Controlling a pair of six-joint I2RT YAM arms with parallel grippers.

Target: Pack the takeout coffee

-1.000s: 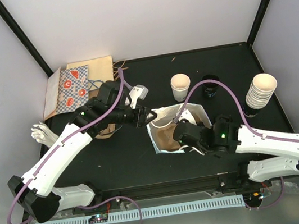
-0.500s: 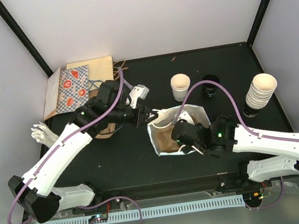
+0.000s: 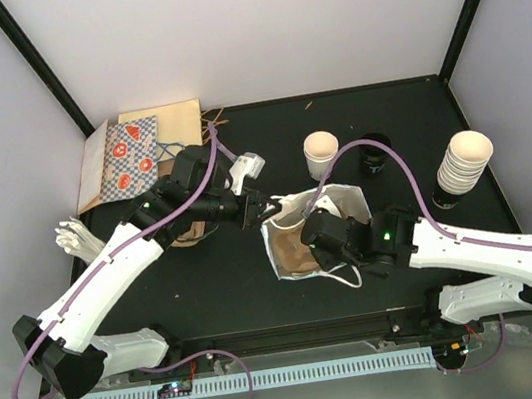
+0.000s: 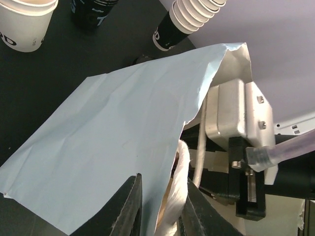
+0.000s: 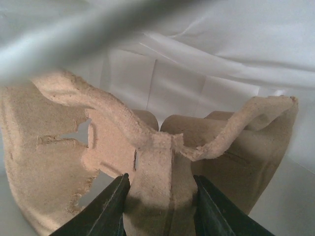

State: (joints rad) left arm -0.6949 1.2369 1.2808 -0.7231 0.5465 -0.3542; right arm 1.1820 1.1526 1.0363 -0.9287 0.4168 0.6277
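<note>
A light blue paper bag stands open at the table's middle. My left gripper is shut on its left rim and white rope handle; it shows in the left wrist view. My right gripper reaches inside the bag, shut on the middle post of the brown cardboard cup carrier, which is partly visible from above. No cup with a black lid shows. An unlidded cream paper cup stands behind the bag.
A black stack of cups sits right of the cream cup. A tall stack of cups stands at the right. Flat patterned and brown paper bags lie at the back left. A white object lies at the left edge.
My right gripper has barely moved with the carrier. The bag's mouth has narrowed and shifted slightly. My left gripper has held still.
</note>
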